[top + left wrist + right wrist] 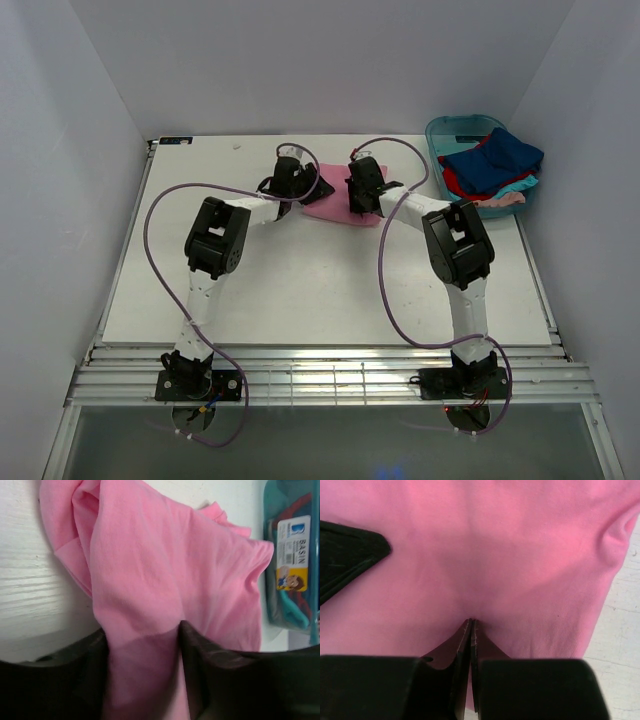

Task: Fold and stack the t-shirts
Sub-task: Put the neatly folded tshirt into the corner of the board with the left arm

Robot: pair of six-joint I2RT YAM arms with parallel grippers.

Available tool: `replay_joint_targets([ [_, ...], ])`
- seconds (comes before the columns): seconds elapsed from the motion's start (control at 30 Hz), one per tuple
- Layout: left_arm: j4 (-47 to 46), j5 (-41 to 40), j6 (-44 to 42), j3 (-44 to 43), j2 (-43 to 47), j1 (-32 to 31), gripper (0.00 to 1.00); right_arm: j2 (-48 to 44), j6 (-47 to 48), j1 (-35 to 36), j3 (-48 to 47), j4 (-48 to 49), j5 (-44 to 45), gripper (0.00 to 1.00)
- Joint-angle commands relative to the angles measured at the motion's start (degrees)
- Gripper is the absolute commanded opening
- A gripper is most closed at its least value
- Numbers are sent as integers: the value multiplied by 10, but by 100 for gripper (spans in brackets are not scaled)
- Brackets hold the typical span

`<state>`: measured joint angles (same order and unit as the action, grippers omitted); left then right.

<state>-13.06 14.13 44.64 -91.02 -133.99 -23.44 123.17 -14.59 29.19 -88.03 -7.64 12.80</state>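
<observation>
From above, the pink t-shirt lies bunched on the white table toward twelve o'clock. The left gripper is at its ten o'clock edge and the right gripper over its right-hand half. At two o'clock of the table stands the teal tub, heaped with the other t-shirts: dark blue on top, red, turquoise and pale pink at its near side. In the left wrist view the left gripper has its dark fingers spread, a band of the pink t-shirt lying in the gap and running up toward twelve o'clock; the tub with its paper label sits at three o'clock. In the right wrist view the right gripper is pinched together on a pucker of the pink t-shirt, which fills the frame except for bare table at four o'clock.
</observation>
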Motion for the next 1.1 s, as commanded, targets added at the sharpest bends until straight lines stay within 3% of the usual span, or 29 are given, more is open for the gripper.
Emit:
replay_joint_targets([
  [0.0, 43, 19, 14, -13, -30, -18, 49, -15, 0, 12, 24, -41, -1, 8],
  [0.1, 44, 26, 12, -16, -34, -20, 29, -26, 0, 17, 32, -39, 1, 8],
  [0.23, 51, 13, -9, -7, -16, -20, 12, -37, 0, 21, 47, -36, 6, 8],
  [0.3, 82, -1, -42, -6, 7, -18, 8, -43, 1, 22, 51, -44, 9, 12],
  [0.33, 93, -19, -53, 0, 18, -16, 6, -54, 2, 22, 51, -49, 16, 21],
  [0.43, 133, -52, -108, 10, 71, -3, 5, -88, 3, 24, 58, -65, 39, 33],
  [0.73, 283, -133, -255, 5, 191, 62, 8, -212, 13, 24, 105, -76, 59, 35],
  [1.07, 364, -159, -329, -7, 260, 157, 9, -271, 9, 28, 138, -77, 37, 36],
])
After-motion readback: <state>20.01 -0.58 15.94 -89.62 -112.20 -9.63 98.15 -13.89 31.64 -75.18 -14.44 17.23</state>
